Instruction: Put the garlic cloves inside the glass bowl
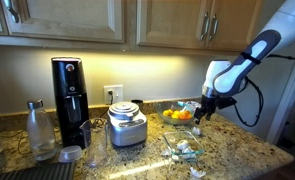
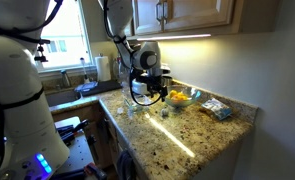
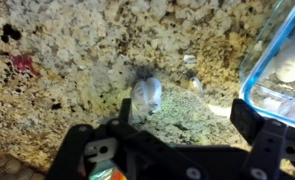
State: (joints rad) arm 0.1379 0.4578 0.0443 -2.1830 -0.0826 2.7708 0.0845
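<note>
- Progress: the task is appearing partly done. Whitish lumps [image 3: 287, 68] are showing through the wall of the glass bowl [image 3: 272, 45] (probably cloves already inside, though blur is preventing certainty).
- Remaining work: one garlic clove [image 3: 145, 95] is lying on the bare granite counter [image 3: 57, 60], near the bowl but apart from it. A smaller pale speck closer to the bowl may be another clove (too small to tell).
- Gripper [image 3: 167, 125]: it is hovering over the loose clove with its jaws spread wide and is carrying nothing. In the wrist view the clove is sitting between the two fingers' lines.
- Glass bowl, in an exterior view [image 1: 184, 150]: it is sitting toward the counter's front edge, below the gripper [image 1: 200, 110]. Its whitish contents are visible even at this distance.
- Fruit bowl [image 1: 177, 115]: it is standing toward the counter's back edge by the wall and is holding orange and yellow fruit (not part of the task).
- Judged next step: picking up the loose clove and releasing it over the glass bowl.
</note>
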